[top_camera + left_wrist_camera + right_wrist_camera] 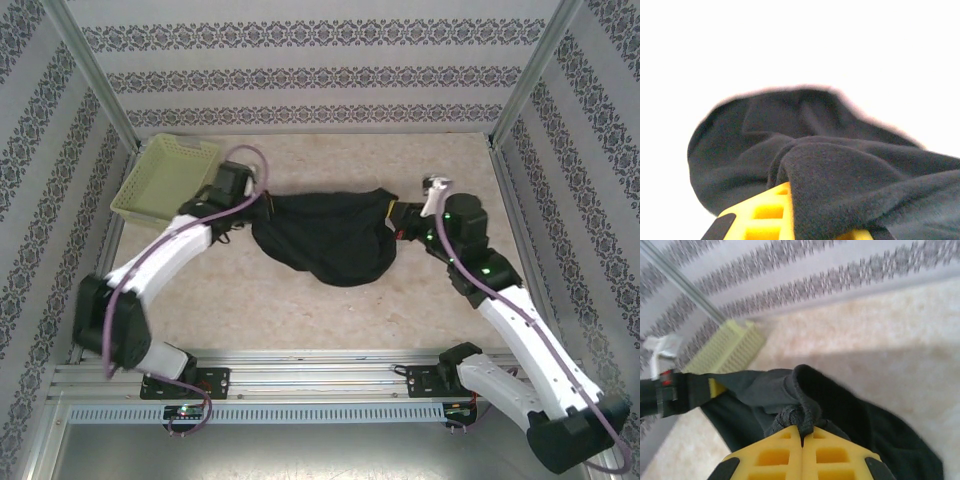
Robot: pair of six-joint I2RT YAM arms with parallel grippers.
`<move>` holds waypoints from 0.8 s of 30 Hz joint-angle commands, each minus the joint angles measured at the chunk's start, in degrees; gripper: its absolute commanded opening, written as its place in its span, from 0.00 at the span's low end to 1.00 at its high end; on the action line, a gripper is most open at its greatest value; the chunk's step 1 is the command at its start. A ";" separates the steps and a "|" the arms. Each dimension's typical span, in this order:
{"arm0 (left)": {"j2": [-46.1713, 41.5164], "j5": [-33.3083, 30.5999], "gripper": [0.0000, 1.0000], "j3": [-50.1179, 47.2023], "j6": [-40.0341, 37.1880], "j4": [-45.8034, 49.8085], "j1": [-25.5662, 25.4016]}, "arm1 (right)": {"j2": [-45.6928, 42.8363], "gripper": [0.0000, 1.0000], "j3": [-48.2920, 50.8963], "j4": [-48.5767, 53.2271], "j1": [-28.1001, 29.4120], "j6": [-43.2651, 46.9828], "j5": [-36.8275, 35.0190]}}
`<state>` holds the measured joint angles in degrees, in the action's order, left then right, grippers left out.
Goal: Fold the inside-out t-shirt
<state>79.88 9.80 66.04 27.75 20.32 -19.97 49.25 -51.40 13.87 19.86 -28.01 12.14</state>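
Hanging bunched between the arms over the middle of the surface (pixel 330 320), the inside-out t-shirt (pixel 325 245) is pinched at both ends — left gripper (pixel 258 207) and right gripper (pixel 400 220) each clenched on fabric. Risk: a small pinch slips under tension, or the bunched cloth lands twisted — messy fold.

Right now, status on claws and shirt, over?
Left claw shut on t-shirt. Right claw shut on it too. T-shirt slung between them, sagging. Basket far left, clear of it.
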 commanded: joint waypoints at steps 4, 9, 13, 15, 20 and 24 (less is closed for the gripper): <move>-15.50 0.70 0.00 -3.74 0.61 -10.04 -0.81 | -5.67 0.00 0.84 -4.43 -1.04 -4.00 4.22; -0.30 9.38 0.00 -3.95 0.64 -1.78 -0.91 | -2.56 0.00 9.21 -4.84 -2.23 -7.13 2.39; 4.56 11.47 0.16 -7.37 -0.15 -0.43 -1.94 | -2.73 0.00 15.05 -4.45 -3.35 -8.69 1.46; 3.88 9.07 0.31 -8.45 -0.90 0.68 -2.22 | -3.46 0.00 16.95 -5.17 -3.63 -8.87 2.81; 2.02 -4.36 0.57 -3.19 -5.66 9.45 -9.73 | -4.60 0.00 18.08 -9.21 -3.15 -8.55 8.88; 3.15 -9.06 0.67 0.03 -8.00 10.16 -19.65 | -4.86 0.00 16.87 -9.24 -0.59 -6.26 9.04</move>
<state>83.53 6.28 63.99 23.31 27.40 -34.65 45.15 -32.99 7.42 17.82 -35.73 19.03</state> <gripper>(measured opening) 0.655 0.050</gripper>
